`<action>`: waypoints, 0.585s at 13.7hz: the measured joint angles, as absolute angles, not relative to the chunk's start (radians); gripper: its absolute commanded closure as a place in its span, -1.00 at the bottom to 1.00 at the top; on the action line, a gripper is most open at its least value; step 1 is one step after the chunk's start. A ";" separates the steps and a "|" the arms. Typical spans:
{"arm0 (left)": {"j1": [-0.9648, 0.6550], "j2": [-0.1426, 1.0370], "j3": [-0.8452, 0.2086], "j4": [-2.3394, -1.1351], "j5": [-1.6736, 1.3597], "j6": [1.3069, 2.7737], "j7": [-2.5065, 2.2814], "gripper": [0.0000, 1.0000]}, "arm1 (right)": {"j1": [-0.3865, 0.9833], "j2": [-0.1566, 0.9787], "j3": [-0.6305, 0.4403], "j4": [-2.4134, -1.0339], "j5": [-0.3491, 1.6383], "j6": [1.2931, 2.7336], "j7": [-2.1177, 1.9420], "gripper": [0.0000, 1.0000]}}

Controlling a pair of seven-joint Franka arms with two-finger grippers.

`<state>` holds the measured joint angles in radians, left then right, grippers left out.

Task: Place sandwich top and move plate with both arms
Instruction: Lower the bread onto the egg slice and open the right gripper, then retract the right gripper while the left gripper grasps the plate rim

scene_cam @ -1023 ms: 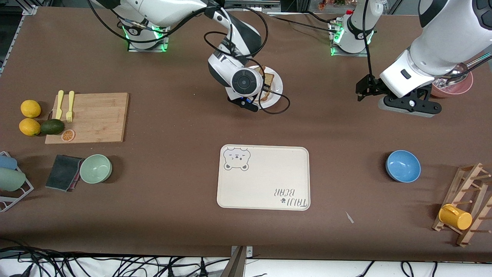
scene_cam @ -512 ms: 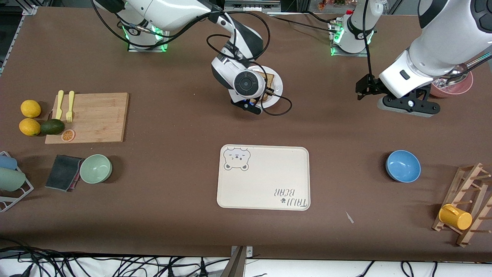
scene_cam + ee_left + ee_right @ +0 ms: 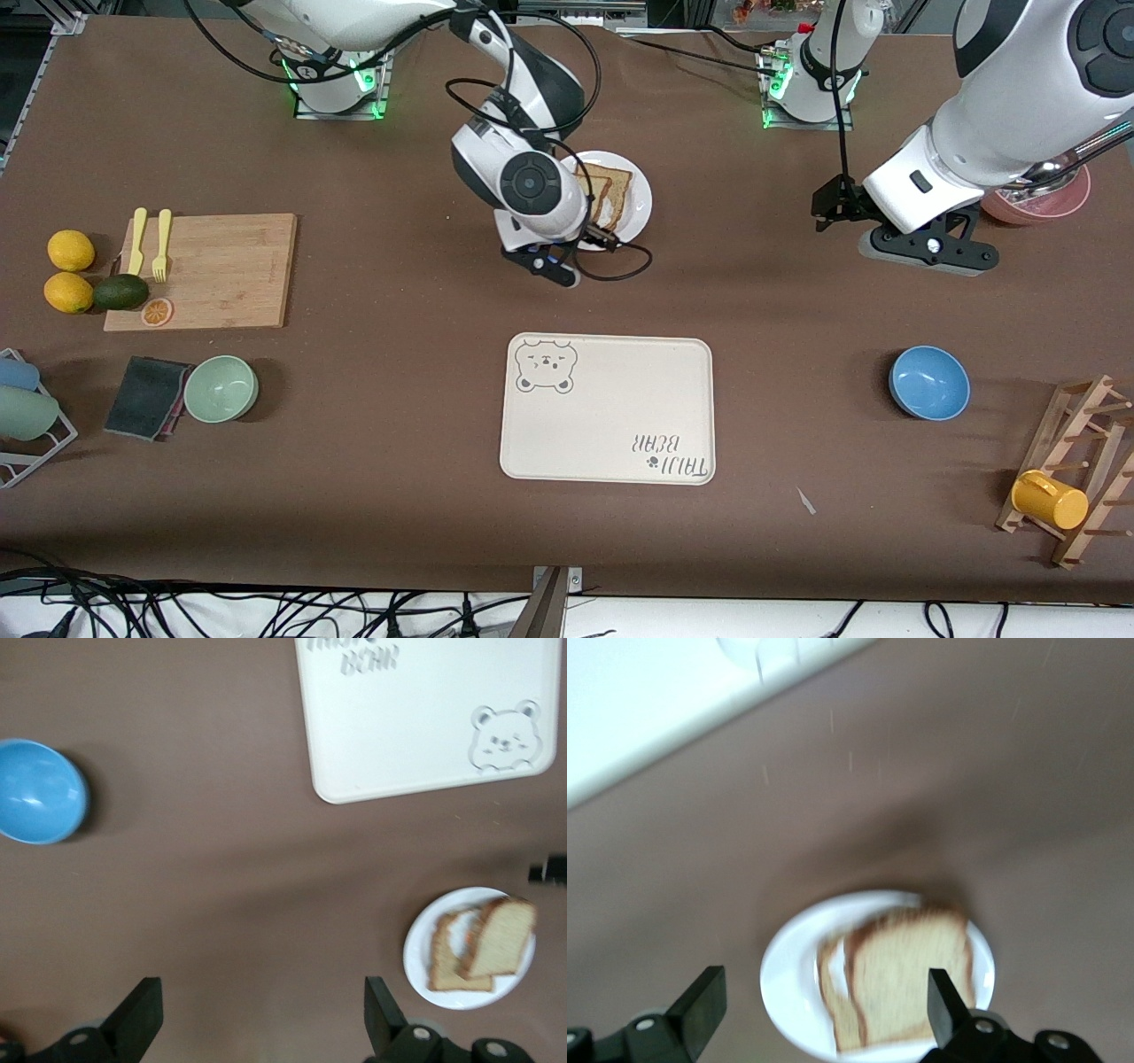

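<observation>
Both end effectors gape empty: right end effector (image 3: 819,1014) over the plate's (image 3: 640,208) sandwich top (image 3: 607,188), left end effector (image 3: 261,1014) well apart.

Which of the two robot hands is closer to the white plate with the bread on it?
The right. The right gripper hangs open high above the plate at its edge, while the left gripper, also open, waits over bare table toward the left arm's end.
</observation>
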<state>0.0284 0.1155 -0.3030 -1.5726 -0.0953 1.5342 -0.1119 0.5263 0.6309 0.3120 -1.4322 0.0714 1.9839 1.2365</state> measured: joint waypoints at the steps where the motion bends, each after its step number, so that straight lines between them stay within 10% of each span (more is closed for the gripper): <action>1: 0.029 0.126 -0.303 -1.575 -0.145 1.502 -0.112 -1.00 | 0.523 0.618 0.288 -1.418 0.048 1.991 1.237 -1.00; 8: 0.015 0.279 -0.334 -1.667 -0.373 1.599 0.073 -1.00 | 0.430 0.595 0.231 -1.374 -0.058 1.993 1.190 -1.00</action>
<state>0.0151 0.2790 -0.3335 -1.6670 -0.3729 1.5990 0.0727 0.4298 0.5953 0.2314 -1.3744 -0.0575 1.9926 1.1896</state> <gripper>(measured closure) 0.000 0.000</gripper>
